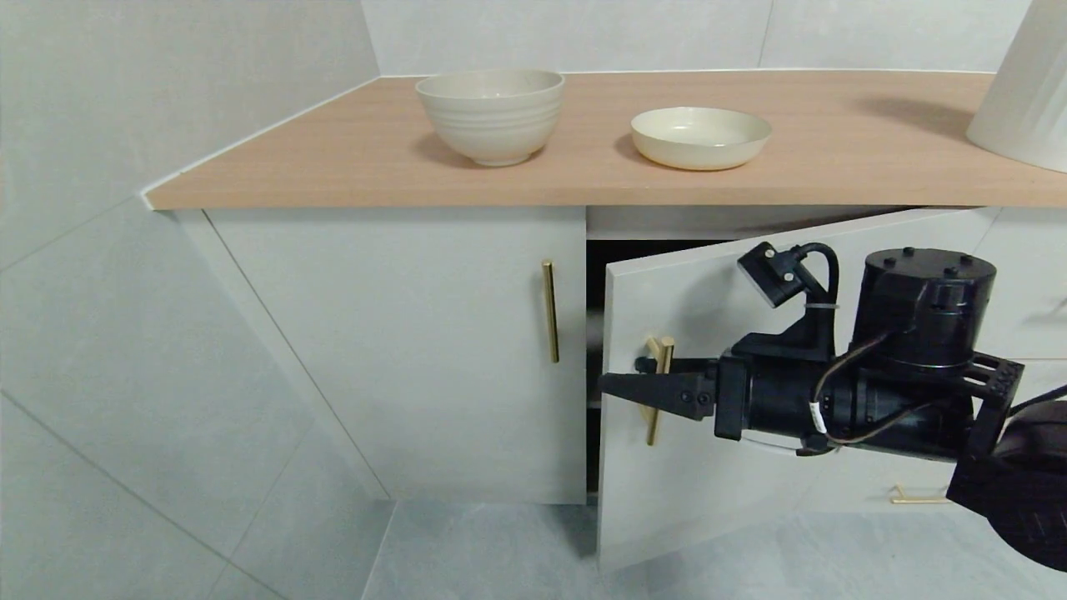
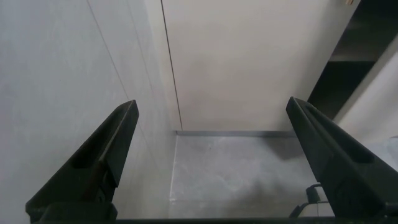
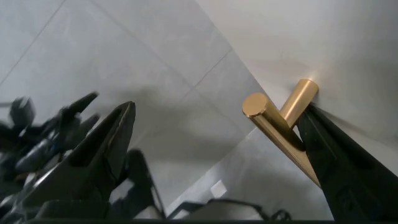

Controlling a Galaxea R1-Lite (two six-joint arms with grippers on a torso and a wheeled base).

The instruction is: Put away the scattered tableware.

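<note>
A deep cream bowl [image 1: 490,112] and a shallow cream plate [image 1: 698,136] stand on the wooden counter [image 1: 333,158]. Below them, the right cabinet door [image 1: 667,492] is swung partly open. My right gripper [image 1: 629,377] is at that door's gold handle [image 1: 658,387]. It is open, with the handle [image 3: 277,121] between its fingers and resting against one finger [image 3: 336,162]. My left gripper [image 2: 211,118] is open and holds nothing, low down in front of the closed left cabinet door [image 2: 249,62].
The left door is closed, with its own gold handle [image 1: 549,310]. A dark gap [image 1: 593,333] shows between the two doors. A large white object [image 1: 1021,92] stands at the counter's right end. A tiled wall [image 1: 125,333] lies close on the left, grey floor [image 1: 483,550] below.
</note>
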